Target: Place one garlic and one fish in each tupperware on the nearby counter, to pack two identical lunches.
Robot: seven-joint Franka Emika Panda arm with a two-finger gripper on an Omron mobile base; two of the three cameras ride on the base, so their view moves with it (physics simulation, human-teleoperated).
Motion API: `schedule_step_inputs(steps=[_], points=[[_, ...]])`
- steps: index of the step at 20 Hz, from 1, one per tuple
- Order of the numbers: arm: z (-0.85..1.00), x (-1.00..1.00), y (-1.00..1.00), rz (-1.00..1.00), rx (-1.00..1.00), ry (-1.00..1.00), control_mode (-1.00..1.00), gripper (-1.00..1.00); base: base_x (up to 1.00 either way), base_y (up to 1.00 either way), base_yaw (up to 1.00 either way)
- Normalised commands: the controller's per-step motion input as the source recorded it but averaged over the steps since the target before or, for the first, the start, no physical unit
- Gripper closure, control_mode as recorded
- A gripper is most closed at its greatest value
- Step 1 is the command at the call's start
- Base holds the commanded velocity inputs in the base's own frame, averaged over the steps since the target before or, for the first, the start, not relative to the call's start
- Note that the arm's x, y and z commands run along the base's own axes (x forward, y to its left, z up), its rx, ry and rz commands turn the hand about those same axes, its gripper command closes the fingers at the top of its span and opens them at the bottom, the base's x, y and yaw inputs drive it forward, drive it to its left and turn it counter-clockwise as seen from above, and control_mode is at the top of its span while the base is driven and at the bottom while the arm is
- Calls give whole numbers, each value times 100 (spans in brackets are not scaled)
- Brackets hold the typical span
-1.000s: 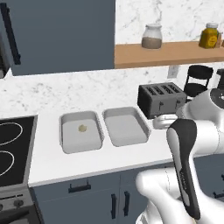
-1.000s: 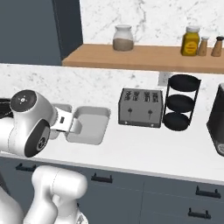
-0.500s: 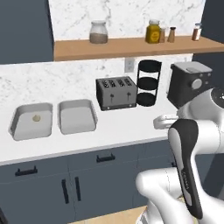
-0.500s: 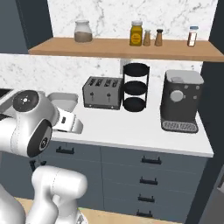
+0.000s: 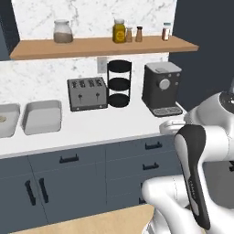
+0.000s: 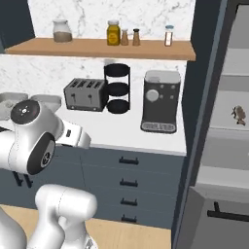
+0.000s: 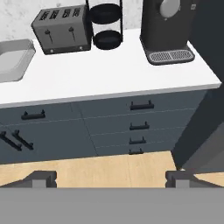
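My gripper (image 7: 111, 179) is open and holds nothing; its two dark fingertips (image 7: 41, 178) stand wide apart, looking down over the floor in front of the drawers. Two pale grey tupperware trays sit at the counter's (image 5: 114, 125) left end. The nearer tupperware (image 5: 42, 116) looks bare, and the other tupperware (image 5: 7, 119) is cut by the frame edge. In the hand view one tupperware (image 7: 13, 61) lies far left. A small brown mottled fish (image 6: 238, 113) rests on a shelf in the open compartment at the right. The garlic is in the other tupperware, partly cut by the frame edge.
A dark toaster (image 5: 87, 93), a black tiered stand (image 5: 119, 84) and a coffee machine (image 5: 161, 89) line the back of the counter. Jars stand on the wooden shelf (image 5: 100, 45). A tall dark cabinet (image 6: 206, 97) edges the counter's right end. Drawers (image 7: 140, 122) lie below.
The base has driven right along the counter, so the whole scene has slid left: the trays are now at the far left, and the coffee machine and open compartment came into view. The gripper stays open.
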Motion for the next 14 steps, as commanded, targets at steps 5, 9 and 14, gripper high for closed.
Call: schedule_step_inputs(steps=[5,9,14], points=[[0,0,0,0,0,0,100,-100,9,-97,0],[0,0,0,0,0,0,100,-100,4,-89,0],[0,0,0,0,0,0,100,-100,5,-77,0]])
